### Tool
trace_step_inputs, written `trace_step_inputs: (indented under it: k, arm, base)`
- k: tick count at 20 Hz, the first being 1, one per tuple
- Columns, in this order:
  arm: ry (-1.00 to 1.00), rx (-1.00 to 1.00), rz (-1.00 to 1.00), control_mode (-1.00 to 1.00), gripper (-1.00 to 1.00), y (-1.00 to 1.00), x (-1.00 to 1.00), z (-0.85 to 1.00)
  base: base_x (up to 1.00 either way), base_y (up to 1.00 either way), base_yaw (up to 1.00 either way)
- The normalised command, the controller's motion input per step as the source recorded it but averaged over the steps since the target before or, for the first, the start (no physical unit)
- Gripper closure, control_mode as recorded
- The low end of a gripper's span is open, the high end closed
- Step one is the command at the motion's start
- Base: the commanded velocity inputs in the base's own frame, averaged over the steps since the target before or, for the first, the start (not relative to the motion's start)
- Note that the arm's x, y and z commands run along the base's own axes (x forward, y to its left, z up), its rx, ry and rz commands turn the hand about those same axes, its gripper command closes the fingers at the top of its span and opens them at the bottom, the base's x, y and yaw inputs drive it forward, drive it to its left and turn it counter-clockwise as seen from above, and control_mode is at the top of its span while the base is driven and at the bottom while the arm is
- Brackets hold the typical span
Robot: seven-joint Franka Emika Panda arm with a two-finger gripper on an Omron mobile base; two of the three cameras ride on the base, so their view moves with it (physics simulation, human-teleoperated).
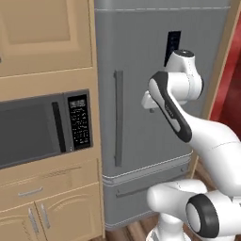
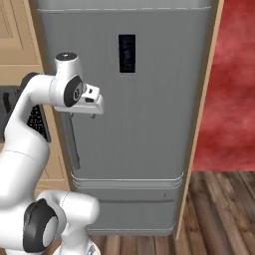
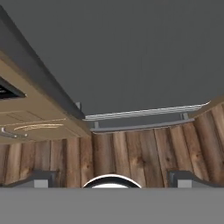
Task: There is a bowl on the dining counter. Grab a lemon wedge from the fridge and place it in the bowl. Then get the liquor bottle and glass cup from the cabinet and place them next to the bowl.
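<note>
Before the closed fridge [image 1: 141,94], the end effector [image 2: 82,115] hangs empty with jaws wide apart, pointing down; the fridge's long vertical handle [image 1: 118,117] stands just to its left.

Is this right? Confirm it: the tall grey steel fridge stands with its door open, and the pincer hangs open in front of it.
Not quite. The tall grey steel fridge has its door shut, as the right base view shows; the open pincer does hang in front of it.

Gripper [image 2: 82,115] open, pointing down.
</note>
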Motion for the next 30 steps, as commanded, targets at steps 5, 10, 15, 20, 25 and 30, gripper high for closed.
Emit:
trace_step_inputs:
  k: [5,10,15,20,25,30]
  arm:
    - [0.0,0.0,0.0,1.0,-1.0,0.0,0.0,0.0]
    - [0.0,0.0,0.0,1.0,-1.0,0.0,0.0,0.0]
    - [0.0,0.0,0.0,1.0,-1.0,0.0,0.0,0.0]
    - [0.0,0.0,0.0,1.0,-1.0,0.0,0.0,0.0]
    - [0.0,0.0,0.0,1.0,-1.0,0.0,0.0,0.0]
    - [0.0,-0.01,-0.02,-1.0,-1.0,0.01,0.21,-0.08]
  base:
    - [-0.05,0.73,-0.35]
    - [0.0,0.63,-0.33]
    - [0.0,0.62,-0.37]
    - [-0.02,0.51,-0.34]
    - [0.01,0.53,-0.33]
    - [0.16,0.18,-0.12]
